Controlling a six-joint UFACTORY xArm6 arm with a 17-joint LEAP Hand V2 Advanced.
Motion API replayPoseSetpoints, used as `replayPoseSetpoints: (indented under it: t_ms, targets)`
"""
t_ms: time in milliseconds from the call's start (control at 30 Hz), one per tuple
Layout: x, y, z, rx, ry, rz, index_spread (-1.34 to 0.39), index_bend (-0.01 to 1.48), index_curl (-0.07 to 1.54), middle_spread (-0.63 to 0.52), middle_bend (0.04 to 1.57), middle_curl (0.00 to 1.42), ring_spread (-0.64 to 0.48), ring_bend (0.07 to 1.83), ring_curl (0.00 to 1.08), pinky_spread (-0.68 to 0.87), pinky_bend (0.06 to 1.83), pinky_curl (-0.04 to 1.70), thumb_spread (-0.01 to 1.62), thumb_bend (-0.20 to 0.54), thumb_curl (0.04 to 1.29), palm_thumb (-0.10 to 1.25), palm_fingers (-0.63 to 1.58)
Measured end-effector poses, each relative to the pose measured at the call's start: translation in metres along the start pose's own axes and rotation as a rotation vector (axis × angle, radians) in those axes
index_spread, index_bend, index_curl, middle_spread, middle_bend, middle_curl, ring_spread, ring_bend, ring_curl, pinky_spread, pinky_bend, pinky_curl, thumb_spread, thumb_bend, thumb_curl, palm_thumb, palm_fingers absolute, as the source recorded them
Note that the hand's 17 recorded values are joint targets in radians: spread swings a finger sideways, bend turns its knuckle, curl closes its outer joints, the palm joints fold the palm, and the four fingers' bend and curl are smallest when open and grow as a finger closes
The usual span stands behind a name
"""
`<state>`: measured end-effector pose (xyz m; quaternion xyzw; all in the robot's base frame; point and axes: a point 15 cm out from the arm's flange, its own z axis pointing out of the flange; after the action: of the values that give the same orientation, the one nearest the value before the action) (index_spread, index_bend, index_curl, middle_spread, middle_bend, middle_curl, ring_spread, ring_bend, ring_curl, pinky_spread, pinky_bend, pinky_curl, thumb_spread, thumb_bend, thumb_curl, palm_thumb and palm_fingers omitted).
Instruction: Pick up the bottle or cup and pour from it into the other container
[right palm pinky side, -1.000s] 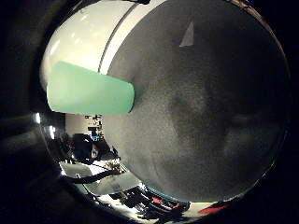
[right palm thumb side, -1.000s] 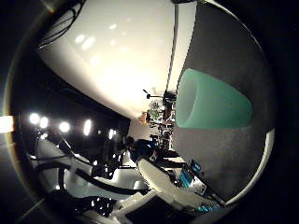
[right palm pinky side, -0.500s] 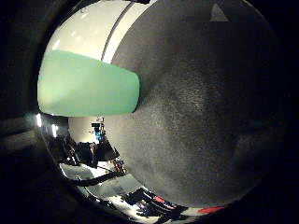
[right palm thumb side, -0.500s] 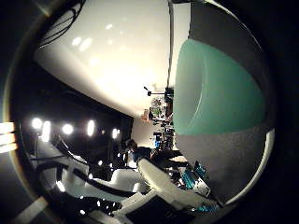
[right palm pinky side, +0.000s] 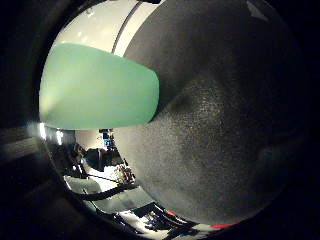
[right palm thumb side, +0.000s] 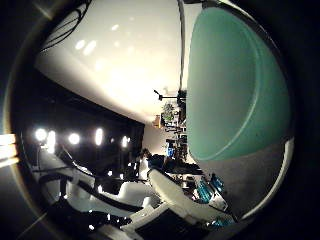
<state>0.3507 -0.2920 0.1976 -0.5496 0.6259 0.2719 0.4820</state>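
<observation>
The task looks to be at its very start: nothing is lifted and nothing is poured. A pale green cup (right palm pinky side: 100, 87) fills much of both palm views, so it sits close in front of the palm of the robot hand, standing on the dark grey mat (right palm pinky side: 225, 125) that covers the tabletop. In the thumb-side view its smooth, tapering wall bulges across a large part of the frame, while on the little-finger side it reaches in from the edge and ends on the mat, its foot touching the grey surface. No part of the robot hand shows against the cup in either view, so I cannot tell whether the fingers are spread, curled or already closing; all that can be said is that the palm faces the cup's side at short range, which suits an approach for a side grasp. The other container, the one to be poured into, is not in either view, so its place relative to the robot hand is unknown. By my reading, what remains is nearly everything: closing round the cup, raising it off the mat, carrying it to the second vessel and tipping it.
</observation>
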Motion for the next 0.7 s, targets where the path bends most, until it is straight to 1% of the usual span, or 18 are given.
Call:
replayPoseSetpoints:
  t_ms: [300,500,600,700]
  targets:
    - [-0.003,0.001,0.008,-0.012,-0.009,0.003,-0.23,0.15,0.24,0.12,0.23,0.33,0.18,0.40,0.26,0.43,0.57,0.29,0.94,-0.027,0.29,0.47,0.03]
    - [-0.004,0.000,0.014,-0.022,-0.015,0.003,-0.21,0.14,0.24,0.11,0.25,0.34,0.17,0.45,0.27,0.43,0.58,0.29,0.93,-0.030,0.29,0.47,0.10]
    - [-0.005,0.001,0.020,-0.032,-0.023,0.005,-0.19,0.14,0.24,0.08,0.28,0.35,0.12,0.50,0.27,0.41,0.57,0.28,0.94,-0.025,0.30,0.48,0.17]
    - [-0.006,0.000,0.025,-0.042,-0.028,0.004,-0.18,0.15,0.25,0.02,0.35,0.37,0.06,0.57,0.28,0.38,0.56,0.27,0.95,-0.024,0.30,0.52,0.28]
